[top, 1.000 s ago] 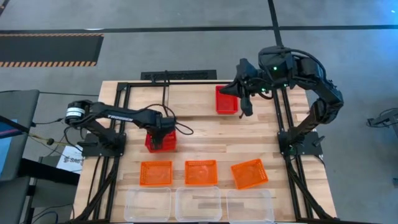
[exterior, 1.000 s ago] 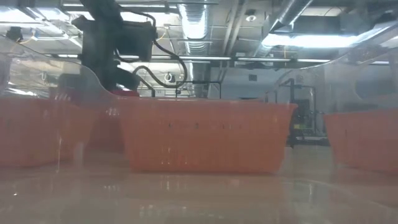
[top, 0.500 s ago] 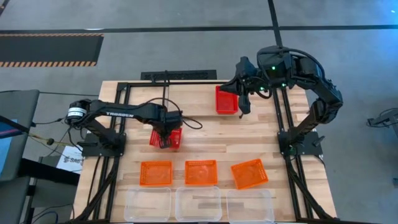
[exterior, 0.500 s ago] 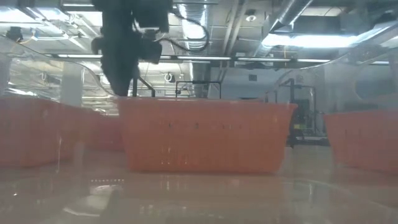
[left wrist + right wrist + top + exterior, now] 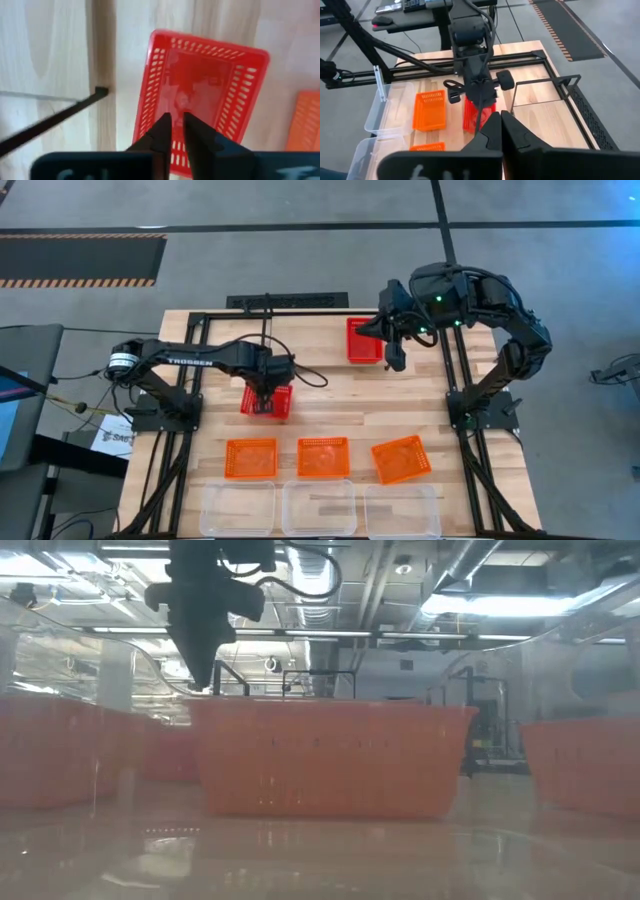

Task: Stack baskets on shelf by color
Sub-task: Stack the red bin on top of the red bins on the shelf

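The left gripper (image 5: 266,402) is held directly over a red basket (image 5: 268,401) on the wooden surface (image 5: 330,405), its fingers nearly closed and holding nothing, above the basket's near short wall; the basket's long axis runs away from it. The right gripper (image 5: 393,360), closed and empty, is held beside another red basket (image 5: 364,340) nearer the shelf (image 5: 288,302).

Both arms are dark, chunky jointed things with black cables looping off them. The left arm (image 5: 190,362) has white lettering along one link and a silver-white joint cap; the right arm (image 5: 500,310) shows a small green light.
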Controlling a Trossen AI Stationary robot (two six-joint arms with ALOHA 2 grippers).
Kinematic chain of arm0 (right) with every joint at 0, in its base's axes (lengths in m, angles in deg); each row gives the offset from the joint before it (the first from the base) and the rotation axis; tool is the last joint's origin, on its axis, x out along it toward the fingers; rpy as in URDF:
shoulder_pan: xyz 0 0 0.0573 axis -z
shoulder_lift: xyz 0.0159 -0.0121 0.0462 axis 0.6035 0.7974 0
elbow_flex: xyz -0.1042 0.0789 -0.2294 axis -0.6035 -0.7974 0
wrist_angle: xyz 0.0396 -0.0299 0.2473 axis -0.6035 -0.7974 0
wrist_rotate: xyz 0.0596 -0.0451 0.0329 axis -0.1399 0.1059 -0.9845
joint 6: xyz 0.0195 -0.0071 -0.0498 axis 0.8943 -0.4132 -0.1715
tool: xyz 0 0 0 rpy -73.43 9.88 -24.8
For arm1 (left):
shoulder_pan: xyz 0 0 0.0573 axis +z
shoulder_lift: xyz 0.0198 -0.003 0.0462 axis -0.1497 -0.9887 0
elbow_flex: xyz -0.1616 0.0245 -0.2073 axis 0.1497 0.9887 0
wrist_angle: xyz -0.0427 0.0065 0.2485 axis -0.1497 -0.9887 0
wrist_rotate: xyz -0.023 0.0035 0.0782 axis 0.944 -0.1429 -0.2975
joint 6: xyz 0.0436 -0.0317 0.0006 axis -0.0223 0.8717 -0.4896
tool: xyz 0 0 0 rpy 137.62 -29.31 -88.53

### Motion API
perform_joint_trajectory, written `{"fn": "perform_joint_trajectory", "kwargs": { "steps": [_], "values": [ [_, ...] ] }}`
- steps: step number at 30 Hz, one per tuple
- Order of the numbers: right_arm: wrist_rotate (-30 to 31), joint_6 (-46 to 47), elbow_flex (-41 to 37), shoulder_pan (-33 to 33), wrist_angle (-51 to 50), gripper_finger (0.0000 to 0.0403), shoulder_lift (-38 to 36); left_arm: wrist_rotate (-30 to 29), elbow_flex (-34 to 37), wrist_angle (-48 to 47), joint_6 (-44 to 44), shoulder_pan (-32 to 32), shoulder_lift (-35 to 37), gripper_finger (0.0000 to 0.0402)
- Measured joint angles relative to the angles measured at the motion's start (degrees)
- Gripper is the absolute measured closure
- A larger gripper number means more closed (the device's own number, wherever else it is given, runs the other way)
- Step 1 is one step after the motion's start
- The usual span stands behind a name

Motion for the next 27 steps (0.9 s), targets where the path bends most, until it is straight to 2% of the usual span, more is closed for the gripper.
{"fn": "perform_joint_trajectory", "kwargs": {
  "steps": [7, 11, 15, 22, 27],
  "values": [
    [0.04, 0.02, 0.00, -1.01, -0.16, 0.0398, 0.00, -0.14, 2.78, 5.54, -3.37, 0.03, 0.00, 0.0248],
    [0.04, 0.02, 0.00, -1.88, -0.16, 0.0398, 0.00, -0.23, 5.53, 7.71, -8.69, 0.00, -0.71, 0.0212],
    [0.04, 0.04, 0.00, -2.57, -0.16, 0.0397, 0.00, -1.23, 6.45, 7.94, -9.89, 0.08, -2.76, 0.0206],
    [0.08, 0.09, 0.00, -3.86, -0.14, 0.0398, 0.00, -8.57, 6.48, 10.52, -12.99, 0.17, -5.06, 0.0205],
    [1.39, 0.98, 0.00, -4.80, -0.16, 0.0397, 0.00, -4.38, 6.43, 12.29, -13.45, 1.46, -6.39, 0.0205]
  ]
}}
